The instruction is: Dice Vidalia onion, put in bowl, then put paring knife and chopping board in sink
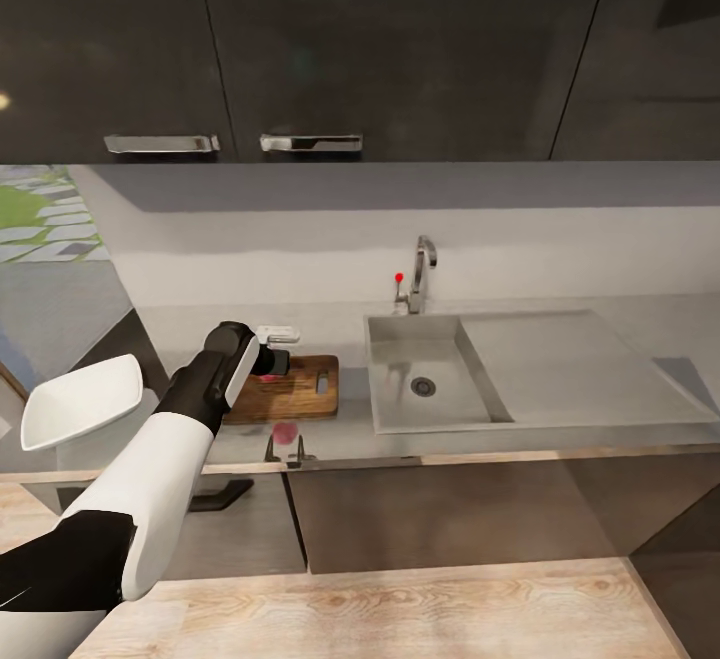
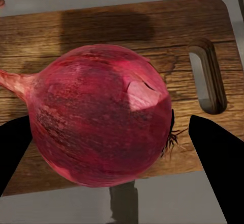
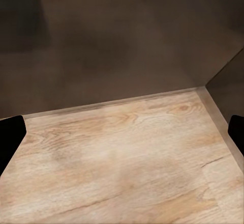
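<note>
At the far left of the head view, beside the left forearm: white squarish bowl (image 1: 82, 399), near the left end of the grey steel surface (image 1: 600, 324). To its right, left arm reaching forward over the front edge, left pincer (image 1: 268, 359) above the left part of the chopping board (image 1: 300, 389). In the left wrist view, red-purple onion (image 2: 101, 114) between the two dark fingertips (image 2: 216, 155) of the left pincer (image 2: 109, 142), one tip at each side of the bulb, spread about as wide as the onion itself. Actual contact with the skin hard to judge; cannot tell whether gripped or merely straddled. Pale stem end of the onion pointing toward one fingertip, dark root hairs toward the other. Directly beyond the onion, wooden chopping board (image 2: 101, 30) with grain visible and its oblong handle slot (image 2: 208, 76) off to the root side. In the head view, a blurred reddish spot (image 1: 286, 431) just in front of the board at the front edge of the surface; nature unclear.

Further right, sink (image 1: 395, 339) set into the surface just beside the board's slotted end, round drain (image 1: 423, 386) in the basin, flat drainboard (image 1: 560, 364) alongside, chrome tap (image 1: 422, 274) with small red knob (image 1: 399, 278) at the back edge.

Right wrist view: right pincer (image 3: 122, 137) spread wide, nothing between the tips, pointed at light wooden floor (image 3: 122, 158) and dark cabinet fronts (image 3: 112, 40).
</note>
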Motion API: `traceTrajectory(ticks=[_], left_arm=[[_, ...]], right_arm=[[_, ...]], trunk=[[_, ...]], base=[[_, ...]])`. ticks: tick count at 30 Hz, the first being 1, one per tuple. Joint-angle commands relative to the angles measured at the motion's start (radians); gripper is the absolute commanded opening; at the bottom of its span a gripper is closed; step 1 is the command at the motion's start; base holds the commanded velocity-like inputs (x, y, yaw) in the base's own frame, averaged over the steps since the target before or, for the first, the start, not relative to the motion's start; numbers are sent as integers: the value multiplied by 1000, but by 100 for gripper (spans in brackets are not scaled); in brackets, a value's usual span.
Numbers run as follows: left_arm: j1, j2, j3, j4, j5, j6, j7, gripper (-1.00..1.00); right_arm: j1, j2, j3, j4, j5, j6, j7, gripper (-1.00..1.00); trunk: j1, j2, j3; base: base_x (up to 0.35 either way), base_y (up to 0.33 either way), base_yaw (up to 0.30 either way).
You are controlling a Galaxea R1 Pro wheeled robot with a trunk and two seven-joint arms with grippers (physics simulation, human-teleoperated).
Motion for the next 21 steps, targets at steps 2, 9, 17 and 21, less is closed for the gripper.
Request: traceTrajectory(ticks=[2,9,17,21], left_arm=[[-1,0,-1,0,4,4,3,-100],[-1,0,-1,9,3,4,3,-100],[-1,0,-1,15,3,4,2,-100],[-1,0,-1,15,3,4,2,-100]], right_arm=[[-1,0,-5,0,11,-1,-7,100],[-1,0,-5,0,11,-1,-7,100],[-1,0,-5,0,11,0,-6,100],[-1,0,-5,0,11,0,-6,100]], trunk=[[1,-2,-2],[1,-2,-5],[1,-2,-15],[1,-2,-21]], base=[[5,0,0],[1,0,0],[0,0,0],[0,0,0]])
